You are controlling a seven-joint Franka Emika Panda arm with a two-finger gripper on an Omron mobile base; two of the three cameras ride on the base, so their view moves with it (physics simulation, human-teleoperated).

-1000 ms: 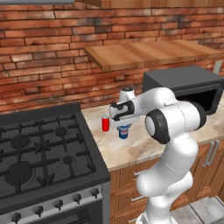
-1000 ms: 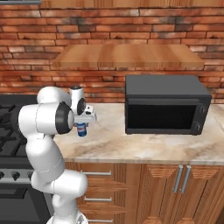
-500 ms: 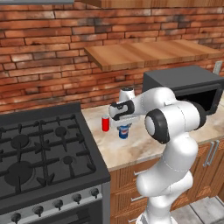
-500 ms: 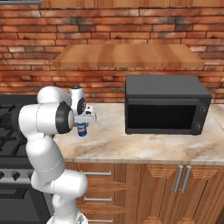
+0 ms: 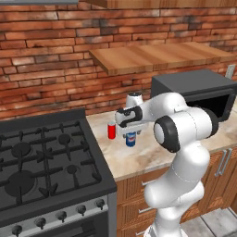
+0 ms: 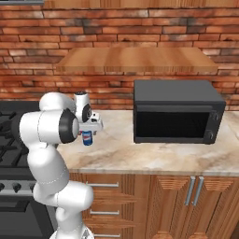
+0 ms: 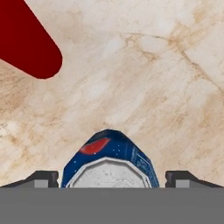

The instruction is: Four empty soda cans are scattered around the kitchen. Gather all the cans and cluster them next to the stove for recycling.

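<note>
Centre-frame, the gripper (image 7: 112,177) fingers stand wide around the blue silver-topped can (image 5: 131,139); lifting carelessly could topple it against the red can (image 5: 111,130).

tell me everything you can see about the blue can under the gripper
The blue can is a small cylindrical drink can, dark blue with a red patch on its side and a silver faceted top that looks like metal. It stands upright on the marbled beige counter, right of the stove and apart from the red can beside it. The gripper sits directly over it with its jaws open, a fingertip on either side, each with a visible gap to the can.
</note>
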